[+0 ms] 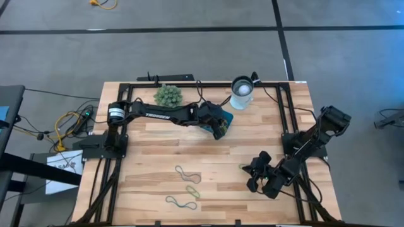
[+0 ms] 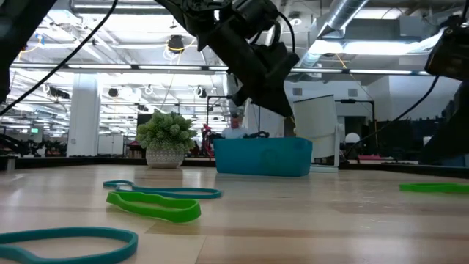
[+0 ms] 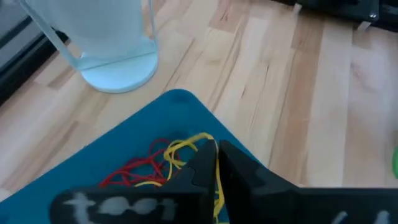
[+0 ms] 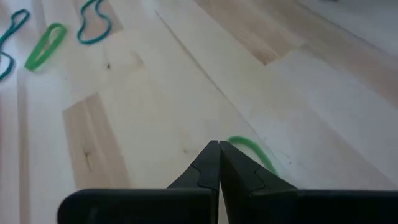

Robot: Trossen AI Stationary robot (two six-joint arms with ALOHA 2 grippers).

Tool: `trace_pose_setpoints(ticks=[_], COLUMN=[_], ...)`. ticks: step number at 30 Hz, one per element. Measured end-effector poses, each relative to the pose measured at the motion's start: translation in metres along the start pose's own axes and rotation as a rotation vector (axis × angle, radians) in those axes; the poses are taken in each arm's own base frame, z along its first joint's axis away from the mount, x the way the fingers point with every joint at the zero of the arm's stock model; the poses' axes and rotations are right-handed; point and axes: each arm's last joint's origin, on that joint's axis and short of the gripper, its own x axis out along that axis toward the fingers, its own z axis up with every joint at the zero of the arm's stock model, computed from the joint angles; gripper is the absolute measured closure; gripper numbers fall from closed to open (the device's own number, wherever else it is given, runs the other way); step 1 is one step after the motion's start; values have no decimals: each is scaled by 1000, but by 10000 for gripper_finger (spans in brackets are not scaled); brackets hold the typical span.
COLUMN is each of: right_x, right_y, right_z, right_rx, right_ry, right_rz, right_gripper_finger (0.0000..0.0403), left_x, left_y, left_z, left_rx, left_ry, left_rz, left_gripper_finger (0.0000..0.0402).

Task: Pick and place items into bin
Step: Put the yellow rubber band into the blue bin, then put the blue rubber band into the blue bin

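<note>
My left gripper (image 3: 217,155) hangs over the teal bin (image 3: 124,162), shut on a yellow rubber band. The bin (image 1: 228,118) stands at the table's far middle, and red and yellow bands (image 3: 134,171) lie in it. My right gripper (image 4: 219,144) is shut low over the table's near right part (image 1: 251,173). A green band (image 4: 252,149) lies flat on the wood just beyond its tips, partly hidden behind one finger. Three more bands, teal (image 1: 187,174), green (image 1: 192,191) and teal (image 1: 180,202), lie flat near the front middle. My left gripper pinches a strand of the yellow band (image 3: 216,177) between its two fingers, coming slanting down from above the bin. The band's free loop (image 3: 186,146) bulges out past the tips, down toward the red bands in the bin; whether it rests on them I cannot tell.
A white cup with a dark rim (image 1: 242,93) stands just beyond the bin's far right corner. A spiky green plant (image 1: 168,96) sits at the far left. Bare wood lies between the bin and the loose bands.
</note>
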Motion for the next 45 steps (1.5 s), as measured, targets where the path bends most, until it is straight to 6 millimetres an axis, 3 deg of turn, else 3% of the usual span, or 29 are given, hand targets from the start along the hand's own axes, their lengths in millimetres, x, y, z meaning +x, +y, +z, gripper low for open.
trace_pose_setpoints(ticks=[8, 11, 14, 20, 25, 28, 33, 39, 45], right_x=[-6, -10, -12, -11, -14, -18, -25, -27, -25], right_y=[2, 3, 6, 6, 9, 14, 19, 23, 23], right_z=[6, 9, 11, 12, 10, 8, 5, 6, 9], right_rx=[-66, -94, -83, -74, -52, -40, -32, -10, 11], right_ry=[20, 46, 62, 64, 71, 56, 12, 3, -35], right_rz=[44, 86, 118, 121, 152, 195, 236, 267, 256], right_gripper_finger=[403, 403, 403, 403, 403, 403, 403, 403, 403], left_x=[0, -1, -15, -88, -182, -226, -262, -249, -217], left_y=[-2, -5, -9, -21, -45, -66, -113, -163, -184], left_z=[-2, -2, 7, 44, 54, 38, -7, -81, -156], left_rx=[-36, -44, -19, 76, 189, 188, 214, 167, -11], left_ry=[14, 32, 94, 141, 75, 99, 140, 94, 253], left_rz=[-3, -82, -208, -232, -102, -41, 87, 166, 55], left_gripper_finger=[313, 289, 284, 283, 283, 283, 283, 283, 283])
